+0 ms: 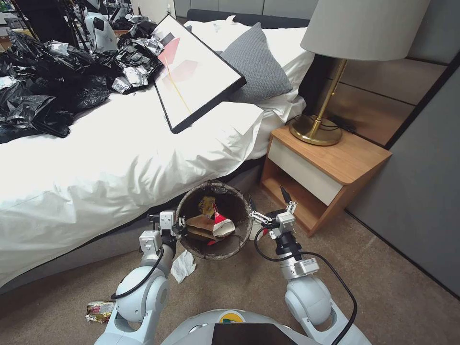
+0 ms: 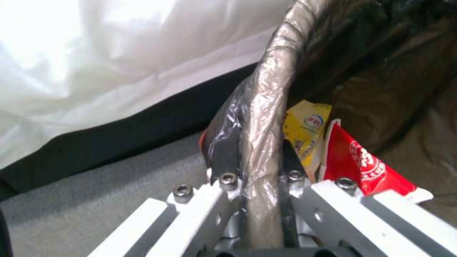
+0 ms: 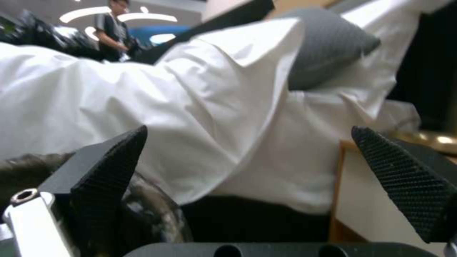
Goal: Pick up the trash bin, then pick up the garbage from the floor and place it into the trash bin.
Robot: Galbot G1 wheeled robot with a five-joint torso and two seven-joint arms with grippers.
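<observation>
Trash bin (image 1: 214,251): it is held up off the carpet, between the two arms, just in front of the bed (image 1: 120,158). Its opening is turned up and toward the head camera, so the inside is seen.
Left gripper (image 1: 178,229): its jaws are clamped on the bin's rim at the robot's left side. In the left wrist view one finger (image 2: 224,157) is outside the bag-covered rim (image 2: 266,117) and the other is inside.
Right gripper (image 1: 268,205): it stands just beside the bin's right side, jaws wide apart, holding nothing; the fingers (image 3: 107,178) point toward the bed.
Inside the bin: a yellow wrapper (image 1: 207,205), a red-and-white wrapper (image 1: 219,219) and a brown paper bag (image 1: 201,227) that lies across the bin.
On the carpet: a white tissue wad (image 1: 183,266) just under the bin's near edge, and a foil wrapper (image 1: 99,310) beside the left arm.
Nightstand (image 1: 330,167): at the right of the bin, near the right gripper.
</observation>
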